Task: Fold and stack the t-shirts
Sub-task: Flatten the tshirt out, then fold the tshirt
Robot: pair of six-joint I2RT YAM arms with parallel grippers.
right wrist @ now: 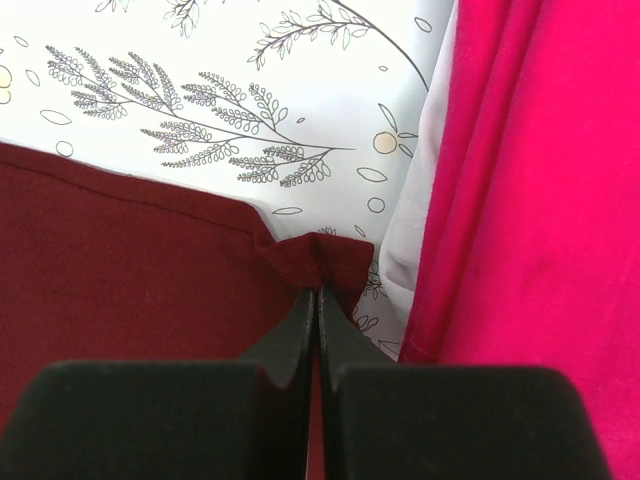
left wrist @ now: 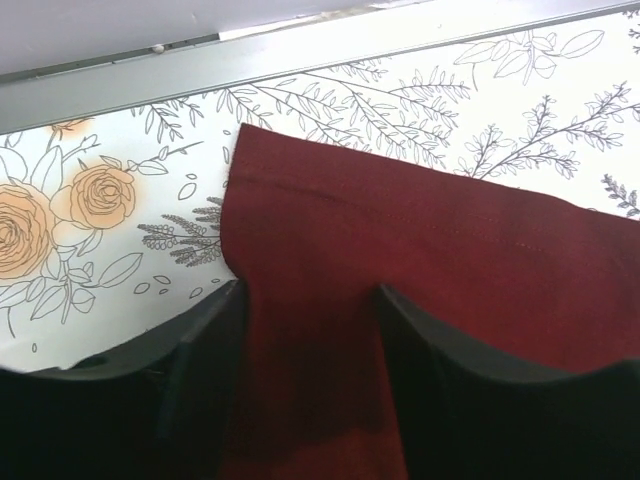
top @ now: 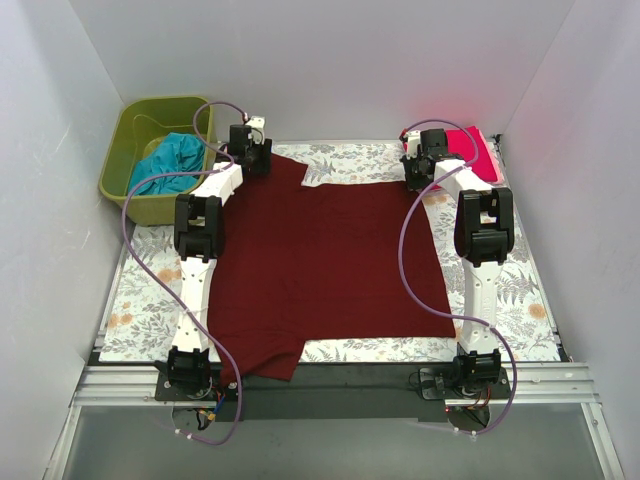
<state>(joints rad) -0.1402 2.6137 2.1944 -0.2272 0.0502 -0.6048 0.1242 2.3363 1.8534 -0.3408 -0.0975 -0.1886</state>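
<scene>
The dark maroon t-shirt (top: 320, 260) lies spread flat over the middle of the floral table cover. My left gripper (top: 250, 150) is at its far left corner. In the left wrist view this gripper (left wrist: 310, 315) is open, and the maroon cloth (left wrist: 400, 240) lies flat between the fingers. My right gripper (top: 420, 168) is at the shirt's far right corner. In the right wrist view it (right wrist: 318, 292) is shut on a bunched corner of the maroon shirt (right wrist: 325, 255). The bright pink-red t-shirt (top: 478, 155) lies folded at the far right, also in the right wrist view (right wrist: 540, 200). The teal t-shirt (top: 170, 165) is in the bin.
A green plastic bin (top: 125, 170) stands at the far left, on the table cover. The floral table cover (top: 150, 300) shows around the shirt. A metal rail (left wrist: 300, 55) runs along the table's far edge. White walls close in on three sides.
</scene>
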